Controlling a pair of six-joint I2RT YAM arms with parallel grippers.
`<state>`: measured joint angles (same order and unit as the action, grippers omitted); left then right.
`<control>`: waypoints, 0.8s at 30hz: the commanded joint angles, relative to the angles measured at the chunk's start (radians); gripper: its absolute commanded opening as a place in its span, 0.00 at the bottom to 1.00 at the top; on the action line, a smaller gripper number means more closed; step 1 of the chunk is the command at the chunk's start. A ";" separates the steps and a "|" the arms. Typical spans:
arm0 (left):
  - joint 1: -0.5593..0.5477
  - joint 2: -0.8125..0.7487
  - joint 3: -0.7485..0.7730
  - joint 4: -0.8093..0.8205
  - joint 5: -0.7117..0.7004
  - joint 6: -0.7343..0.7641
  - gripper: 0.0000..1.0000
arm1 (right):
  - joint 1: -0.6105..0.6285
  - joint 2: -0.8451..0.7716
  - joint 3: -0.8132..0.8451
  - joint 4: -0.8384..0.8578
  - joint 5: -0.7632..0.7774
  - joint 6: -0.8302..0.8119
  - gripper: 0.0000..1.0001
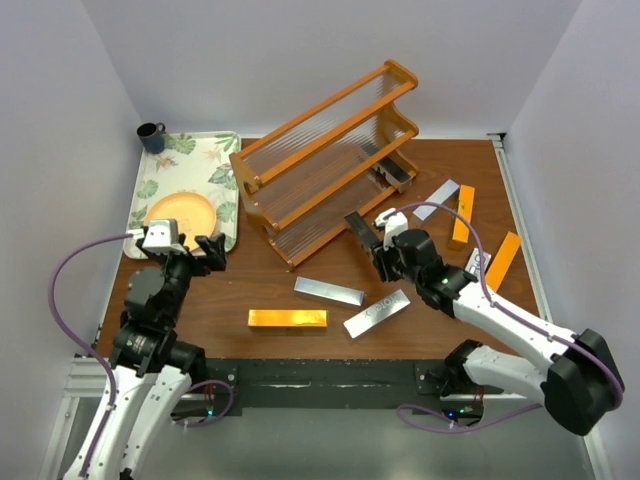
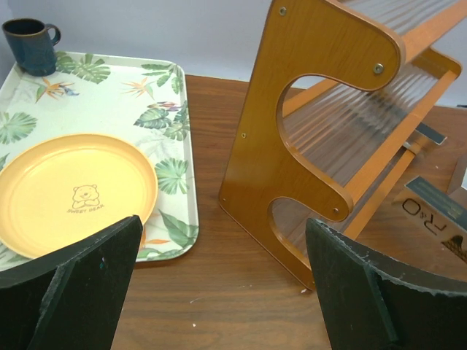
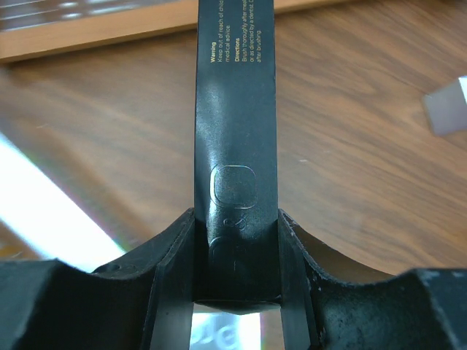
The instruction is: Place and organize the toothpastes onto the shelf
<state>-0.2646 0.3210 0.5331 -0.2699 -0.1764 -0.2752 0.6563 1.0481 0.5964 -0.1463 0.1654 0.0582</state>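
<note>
My right gripper is clamped on one end of a dark carton, which juts out ahead of me toward the front rail of the shelf. I hold it only by the end, so my main worry is leverage. If the far tip catches the rail or a tier edge, the carton could twist in my jaws or slip out. A harder bump could shove the shelf, which sits at an angle on the table. The tiers are narrow and stepped, so a crooked release might leave the carton hanging over an edge or let it slide off. Low down, my arm could also sweep the silver carton just beside it. My left gripper hangs with its jaws wide apart and empty, near the tray's front right corner. An orange carton and others lie loose on the table. The dark carton's tip is cut off in my wrist view, so I cannot judge its gap to the rail. One carton is partly under my forearm. A dark shape at the far end of the bottom tier may be a carton, but the ribbed slats blur it.
</note>
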 commanded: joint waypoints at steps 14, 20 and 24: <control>-0.059 -0.013 -0.097 0.170 0.045 0.185 1.00 | -0.284 0.394 0.313 0.333 -0.323 -0.169 0.11; -0.073 -0.011 -0.104 0.170 0.049 0.194 1.00 | -0.329 0.555 0.404 0.387 -0.391 -0.181 0.11; -0.073 -0.007 -0.104 0.176 0.055 0.197 1.00 | -0.350 0.654 0.477 0.387 -0.428 -0.185 0.11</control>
<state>-0.3309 0.3058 0.4324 -0.1501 -0.1268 -0.1074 0.3286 1.6524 0.9741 0.1471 -0.1902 -0.1024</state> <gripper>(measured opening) 0.996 0.439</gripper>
